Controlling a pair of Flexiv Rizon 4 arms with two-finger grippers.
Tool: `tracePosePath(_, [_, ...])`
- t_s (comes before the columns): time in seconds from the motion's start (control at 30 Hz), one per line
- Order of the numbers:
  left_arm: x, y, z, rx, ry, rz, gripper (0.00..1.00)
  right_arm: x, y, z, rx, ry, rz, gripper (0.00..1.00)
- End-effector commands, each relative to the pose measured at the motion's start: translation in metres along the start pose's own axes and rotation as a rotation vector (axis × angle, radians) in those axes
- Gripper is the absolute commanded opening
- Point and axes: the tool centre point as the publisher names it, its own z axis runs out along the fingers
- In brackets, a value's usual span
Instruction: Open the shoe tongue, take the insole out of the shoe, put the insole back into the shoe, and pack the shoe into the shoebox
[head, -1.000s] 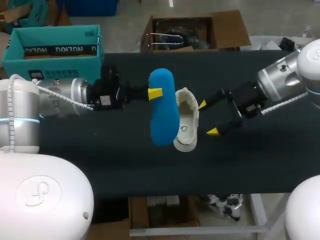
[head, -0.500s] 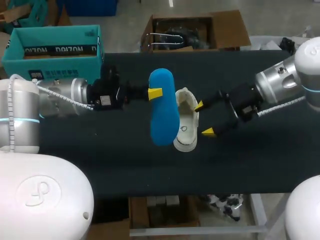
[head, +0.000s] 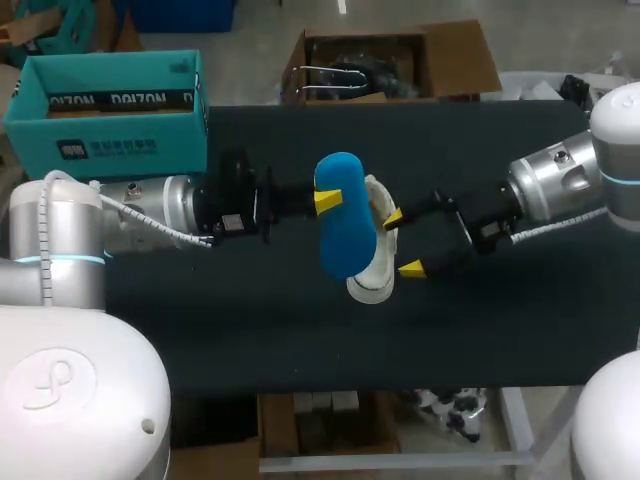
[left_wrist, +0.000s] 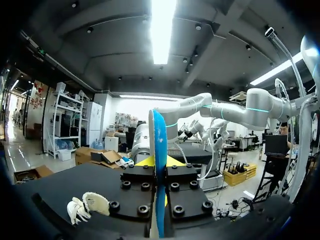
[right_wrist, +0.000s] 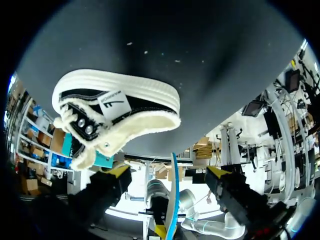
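Observation:
My left gripper (head: 327, 200) is shut on a blue insole (head: 345, 225) and holds it on edge above the table, over the white shoe (head: 370, 280). The insole hides part of the shoe in the head view. In the left wrist view the insole (left_wrist: 159, 145) stands edge-on between the shut fingers, with the shoe (left_wrist: 89, 206) down beside them on the table. My right gripper (head: 402, 243) stands open just right of the shoe. In the right wrist view the shoe (right_wrist: 117, 112) lies ahead of the open fingers (right_wrist: 112, 182). The teal shoebox (head: 110, 110) stands open at the far left.
The dark table top (head: 250, 330) runs from the shoebox to the right arm. Its front edge (head: 330, 388) is well below the shoe.
My left arm has carried the insole to the right, so it now covers more of the shoe. The right gripper has crept left, closer to the shoe.

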Motion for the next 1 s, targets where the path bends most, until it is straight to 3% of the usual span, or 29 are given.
tracePosePath(0.03, [-0.01, 0.016, 0.008, 0.046, 0.029, 0.032, 0.0, 0.004, 0.003, 0.003, 0.065, -0.022, -0.021, 0.72])
tracePosePath(0.2, [-0.019, 0.026, 0.013, 0.083, 0.033, 0.072, 0.0, 0.005, 0.001, 0.005, 0.091, -0.032, -0.025, 0.5])
tracePosePath(0.67, [-0.025, 0.04, 0.032, 0.149, 0.063, 0.117, 0.0, 0.009, -0.001, 0.008, 0.141, -0.058, -0.042, 0.46])
tracePosePath(0.8, [-0.027, 0.041, 0.035, 0.153, 0.066, 0.12, 0.0, 0.009, 0.0, 0.006, 0.143, -0.053, -0.041, 0.35])
tracePosePath(0.83, [-0.028, 0.042, 0.036, 0.152, 0.067, 0.117, 0.0, 0.009, 0.0, 0.005, 0.143, -0.052, -0.041, 0.25])
tracePosePath(0.87, [-0.029, 0.042, 0.037, 0.152, 0.068, 0.115, 0.0, 0.009, 0.001, 0.005, 0.146, -0.052, -0.042, 0.0])
tracePosePath(1.0, [-0.031, 0.045, 0.038, 0.14, 0.072, 0.096, 0.0, 0.009, 0.002, 0.004, 0.146, -0.056, -0.043, 0.0])
